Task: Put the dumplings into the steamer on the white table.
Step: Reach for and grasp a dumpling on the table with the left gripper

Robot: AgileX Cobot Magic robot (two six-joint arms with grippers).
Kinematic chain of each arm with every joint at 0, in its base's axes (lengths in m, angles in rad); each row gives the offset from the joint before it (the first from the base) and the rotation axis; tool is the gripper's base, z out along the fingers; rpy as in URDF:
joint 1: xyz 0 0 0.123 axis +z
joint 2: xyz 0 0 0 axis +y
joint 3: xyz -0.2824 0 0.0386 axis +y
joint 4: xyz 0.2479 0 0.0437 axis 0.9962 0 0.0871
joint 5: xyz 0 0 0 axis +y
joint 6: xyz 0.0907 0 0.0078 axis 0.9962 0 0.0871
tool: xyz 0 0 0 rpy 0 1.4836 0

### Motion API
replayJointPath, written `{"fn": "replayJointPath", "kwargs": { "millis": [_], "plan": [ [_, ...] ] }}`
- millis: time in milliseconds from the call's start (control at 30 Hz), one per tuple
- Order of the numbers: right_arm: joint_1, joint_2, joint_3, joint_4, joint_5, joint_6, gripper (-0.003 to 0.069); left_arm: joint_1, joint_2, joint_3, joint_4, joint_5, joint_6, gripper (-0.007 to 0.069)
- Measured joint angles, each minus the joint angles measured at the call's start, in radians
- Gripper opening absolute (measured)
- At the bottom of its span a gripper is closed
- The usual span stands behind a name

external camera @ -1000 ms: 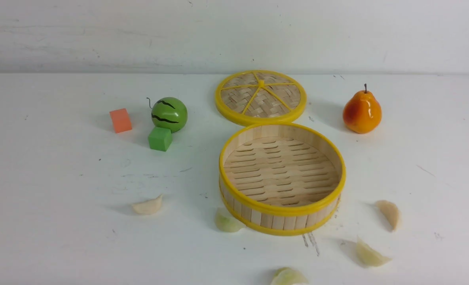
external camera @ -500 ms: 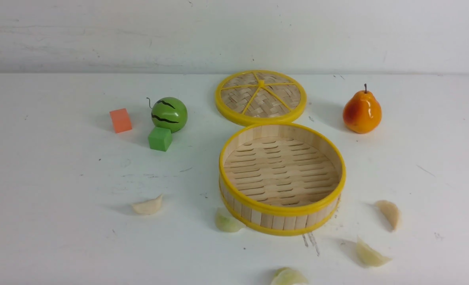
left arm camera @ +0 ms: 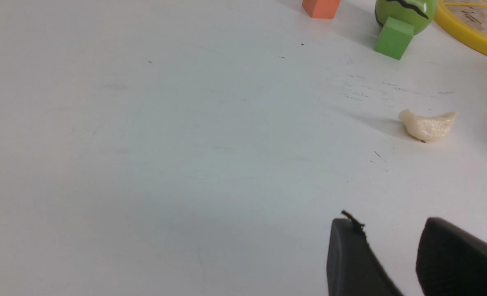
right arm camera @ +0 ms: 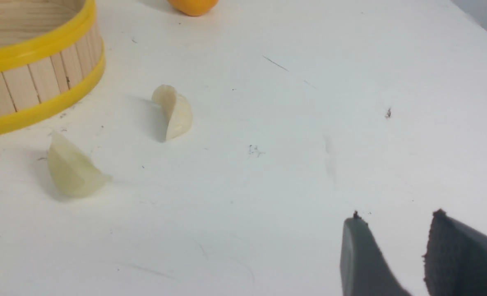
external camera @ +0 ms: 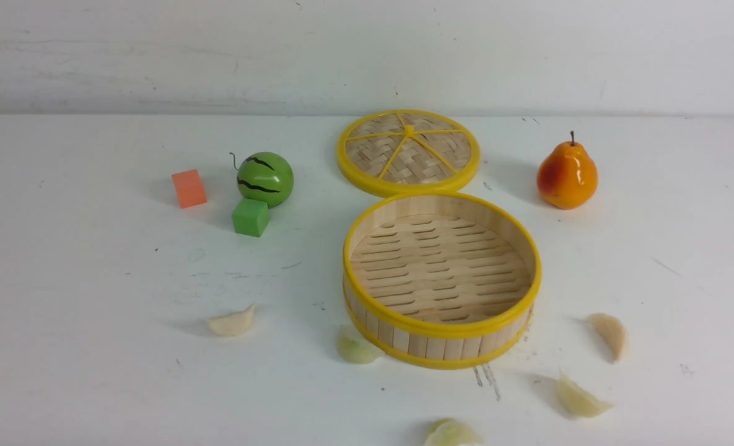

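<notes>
Watching remotely | left gripper (left arm camera: 389,224) and right gripper (right arm camera: 395,218) spread, empty | dumplings (external camera: 231,321) scattered lower frame around empty steamer (external camera: 439,328) on white table (external camera: 94,371) | I fear glossy crescents squirting from a pinch; one beside steamer wall may block a finger

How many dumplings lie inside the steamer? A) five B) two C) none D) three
C: the steamer shows only its bare slatted floor, while all five dumplings lie outside it on the white table.
</notes>
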Motion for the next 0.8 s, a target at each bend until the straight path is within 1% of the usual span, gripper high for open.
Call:
{"fn": "replayJointPath", "kwargs": {
  "millis": [300,800],
  "plan": [
    [0.0,0.0,0.0,-0.005,-0.001,0.0,0.0239,0.0,0.0,0.0,0.001,0.0,0.0,0.0237],
    [0.0,0.0,0.0,0.045,-0.001,0.027,0.0239,0.0,0.0,0.0,0.081,-0.004,0.0,0.0237]
  ]
}}
